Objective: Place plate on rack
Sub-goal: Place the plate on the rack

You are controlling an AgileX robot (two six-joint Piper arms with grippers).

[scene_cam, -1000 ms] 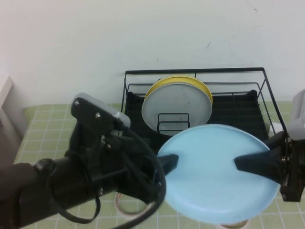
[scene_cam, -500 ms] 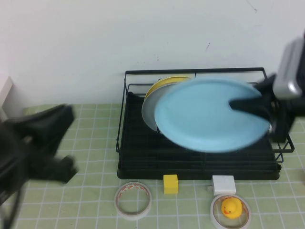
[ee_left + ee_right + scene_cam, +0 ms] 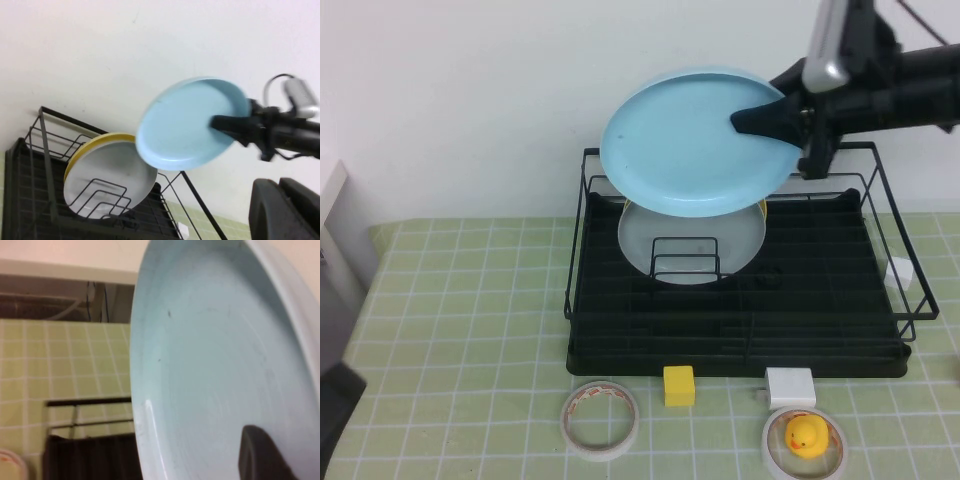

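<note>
My right gripper point(image 3: 745, 122) is shut on the rim of the light-blue plate point(image 3: 685, 140) and holds it tilted in the air above the back of the black wire rack point(image 3: 720, 362). The plate also shows in the left wrist view point(image 3: 185, 130) and fills the right wrist view point(image 3: 210, 365), with one finger point(image 3: 257, 452) on it. In the rack a grey-white plate point(image 3: 690, 235) leans behind the wire loop divider point(image 3: 685, 258), with a yellow plate point(image 3: 95, 142) behind it. My left gripper point(image 3: 279, 182) is shut and empty, near the front at the left; only a dark part point(image 3: 332, 410) shows in the high view.
In front of the rack lie a tape roll point(image 3: 600, 418), a yellow cube point(image 3: 678, 385), a white block point(image 3: 789, 385) and a rubber duck in a ring point(image 3: 805, 436). A small white object point(image 3: 898, 272) sits at the rack's right side. The wall is close behind.
My left gripper let go of the plate and drew back to the lower left, nearly out of view. My right gripper lifted the plate up and back, over the rack.
</note>
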